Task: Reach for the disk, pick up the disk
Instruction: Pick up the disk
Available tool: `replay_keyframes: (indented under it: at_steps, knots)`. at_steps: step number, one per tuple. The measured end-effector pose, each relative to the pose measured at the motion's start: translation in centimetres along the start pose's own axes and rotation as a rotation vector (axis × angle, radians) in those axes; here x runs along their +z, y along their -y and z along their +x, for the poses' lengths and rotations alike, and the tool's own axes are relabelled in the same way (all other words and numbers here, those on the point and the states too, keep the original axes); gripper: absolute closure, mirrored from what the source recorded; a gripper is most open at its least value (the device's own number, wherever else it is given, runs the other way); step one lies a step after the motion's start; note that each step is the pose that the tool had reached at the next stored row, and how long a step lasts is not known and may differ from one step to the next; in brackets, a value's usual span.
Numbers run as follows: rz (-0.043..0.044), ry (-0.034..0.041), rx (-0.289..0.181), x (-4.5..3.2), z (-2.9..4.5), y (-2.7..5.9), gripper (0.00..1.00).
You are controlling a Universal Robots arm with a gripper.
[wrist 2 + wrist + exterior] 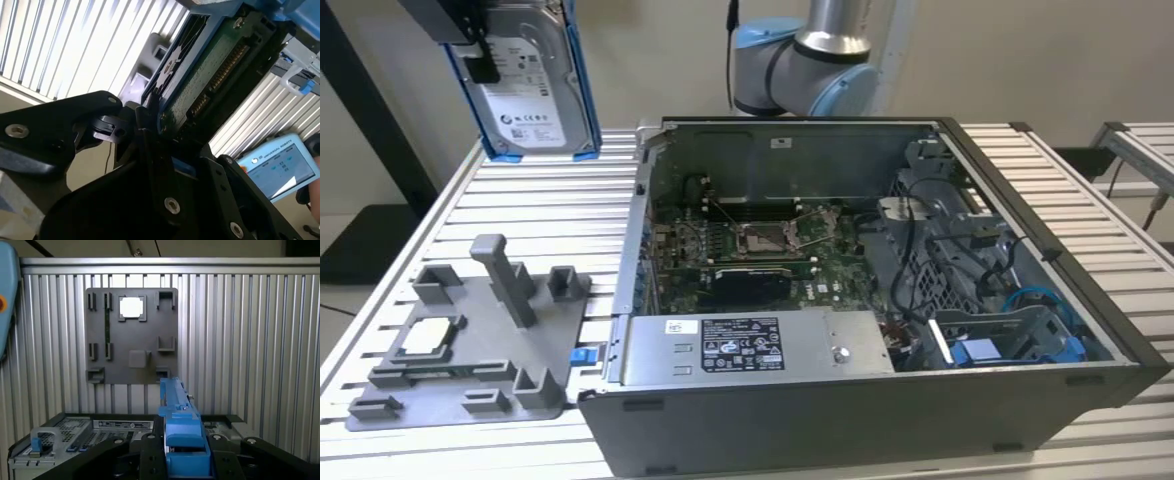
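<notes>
Exterior view first: the disk (534, 85) was already off the worktop (520, 210) and up in the air, near the top corner on the exterior view's left. The claw (470, 45) was clamped on its upper end. The disk hung label-out in its blue bracket with its long axis close to vertical, so it pointed straight down from the claw. It sat well apart from the open case (827, 420), off to the exterior view's left of it and high above the back edge of the grey plate (454, 375). The little chip (430, 338) lay in that plate, untouched.

In the second wrist view, the green circuit-board side of the disk (210, 80) ran straight away from the claw (150, 125), with the black fingers (75, 125) pinched shut on its near end. No gap was visible, so it looked like a solid grip.

In the first wrist view, the camera looked down along the disk, and the blue bracket edge (180, 425) stuck out between the clenched claw (185, 462) halves. The plate (125, 335) and worktop were far below, with the case (75, 432) off to one side.

Judging by all that, the pickup was basically done. The disk was in the claw rather than away from it, and nothing else was touching it.
</notes>
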State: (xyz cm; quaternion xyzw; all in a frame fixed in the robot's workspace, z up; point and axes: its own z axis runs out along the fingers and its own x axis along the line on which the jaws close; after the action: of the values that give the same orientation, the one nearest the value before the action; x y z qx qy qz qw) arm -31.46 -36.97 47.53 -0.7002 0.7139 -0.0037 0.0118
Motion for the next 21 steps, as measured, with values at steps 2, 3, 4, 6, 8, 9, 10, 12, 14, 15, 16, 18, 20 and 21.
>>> replay_keyframes:
  at_steps: [2, 3, 4, 6, 8, 9, 10, 12, 14, 15, 16, 18, 20, 21]
  knots:
    - [0.0000, 0.0000, 0.000, 0.01, -0.01, 0.52, 1.00]
    - [0.0000, 0.0000, 0.000, 0.02, -0.01, 0.77, 1.00]
    - [0.0000, 0.0000, 0.000, 0.03, -0.02, 1.05, 1.00]
    - [0.0000, 0.0000, 0.000, 0.04, -0.03, 1.67, 1.00]
    - [0.0000, 0.0000, 0.000, 0.05, -0.04, 2.34, 1.00]
    - [0.0000, 0.0000, 0.000, 0.06, -0.05, 2.69, 1.00]
    - [0.0000, 0.0000, 0.000, 0.07, -0.06, 3.05, 1.00]
    - [0.0000, 0.0000, 0.000, 0.08, -0.07, 3.68, 1.00]
    - [0.0000, 0.0000, 0.000, 0.10, -0.08, 4.38, 1.00]
    - [0.0000, 0.0000, 0.000, 0.11, -0.09, 4.77, 1.00]
    - [-0.0001, 0.0000, 0.000, 0.11, -0.10, 5.22, 1.00]
    - [0.0000, 0.0000, 0.000, 0.14, -0.12, 6.14, 1.00]
    - [0.0000, 0.0000, 0.000, 0.16, -0.13, 6.96, 1.00]
    - [-0.0001, 0.0000, 0.000, 0.16, -0.14, 7.34, 1.00]
